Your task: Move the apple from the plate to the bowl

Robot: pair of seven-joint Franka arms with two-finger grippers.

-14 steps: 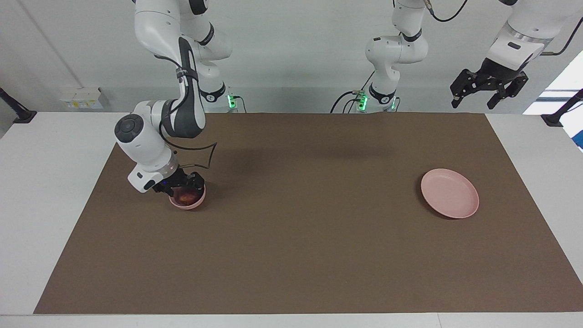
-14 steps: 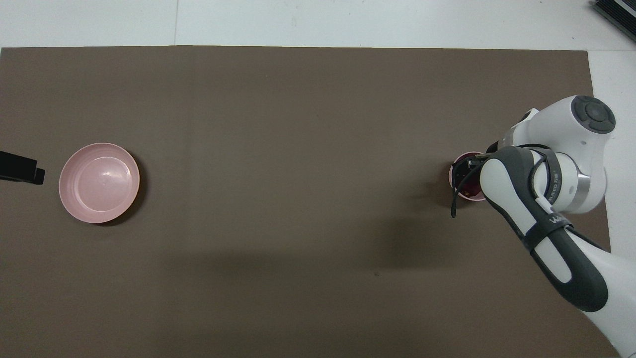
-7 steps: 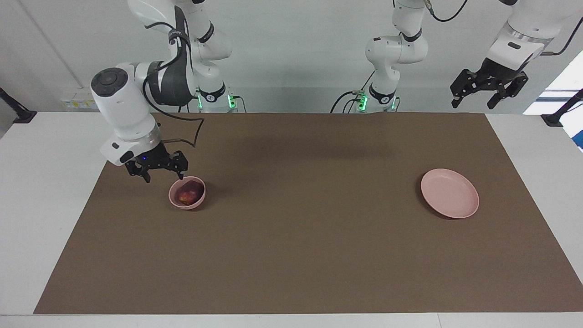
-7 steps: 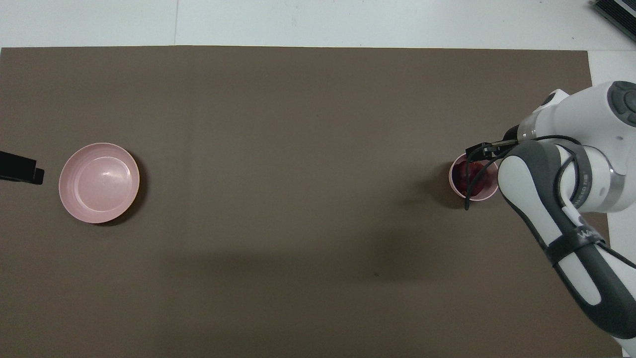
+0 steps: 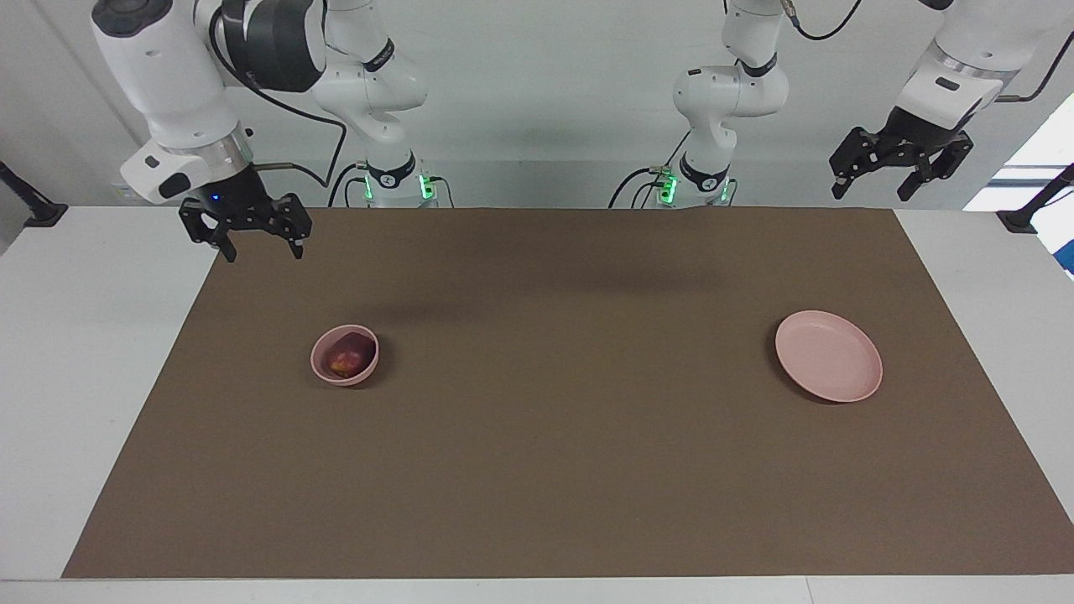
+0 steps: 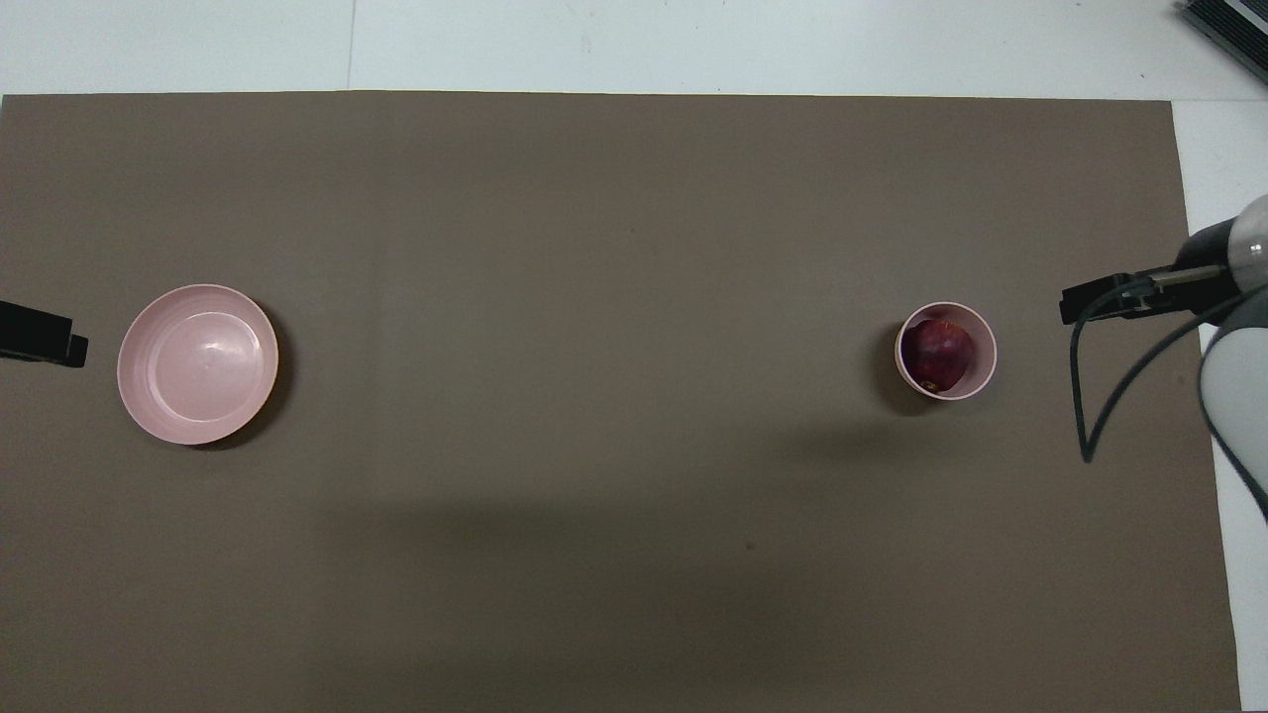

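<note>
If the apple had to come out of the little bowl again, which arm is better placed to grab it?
Probably the right. The apple lies in the bowl at the right arm's end of the table, and the right gripper hangs open there. The left gripper waits open above the plate's end.

Apple: I see the apple, dark red, sitting inside the bowl.
Bowl: toward the right arm's end of the brown mat.
Plate: I see the plate bare, toward the left arm's end, well apart from the bowl.
Right gripper: black tip at the mat's edge beside the bowl, not touching it.
Left gripper: only a black tip shows, just beside the plate.
</note>
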